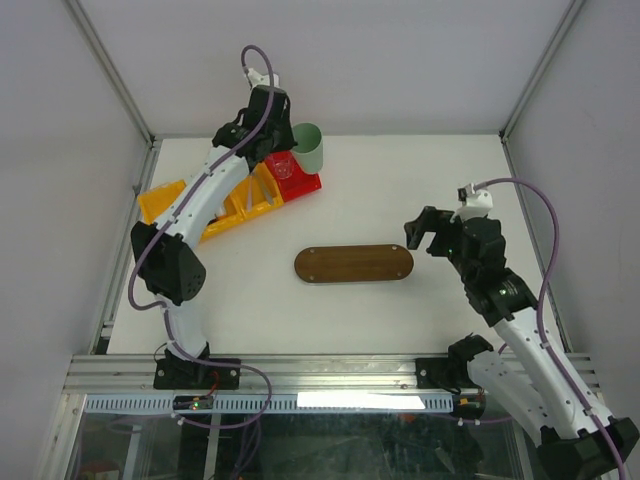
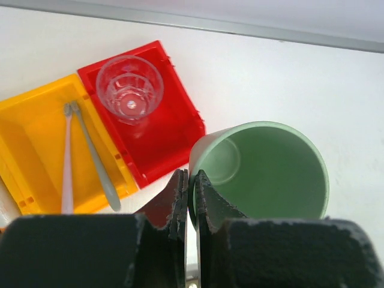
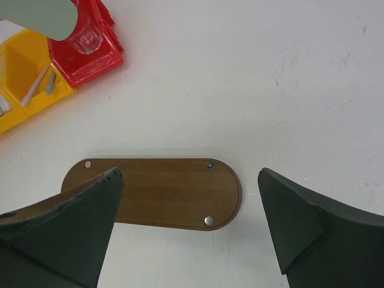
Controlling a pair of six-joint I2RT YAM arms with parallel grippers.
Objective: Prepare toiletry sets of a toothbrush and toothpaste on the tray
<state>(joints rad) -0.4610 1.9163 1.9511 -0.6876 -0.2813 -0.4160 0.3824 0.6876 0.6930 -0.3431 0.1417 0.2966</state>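
The brown oval tray [image 1: 353, 265] lies bare in the middle of the table, also in the right wrist view [image 3: 168, 192]. My right gripper [image 3: 191, 174] hangs open above the tray's right end [image 1: 420, 235]. Two thin toothbrushes [image 2: 67, 156] [image 2: 93, 150] lie in a yellow bin [image 2: 30, 138]. Toothpaste shows in part in a yellow bin. My left gripper [image 2: 191, 177] is at the back, a little left [image 1: 283, 140] of the middle, shut on the rim of a mint-green cup [image 2: 264, 168], one finger inside the cup and one outside.
A clear glass [image 2: 129, 87] stands in a red bin [image 2: 168, 138] next to the yellow bin, just left of the cup [image 1: 308, 148]. The yellow bins [image 1: 160, 205] stretch toward the left table edge, partly under my left arm.
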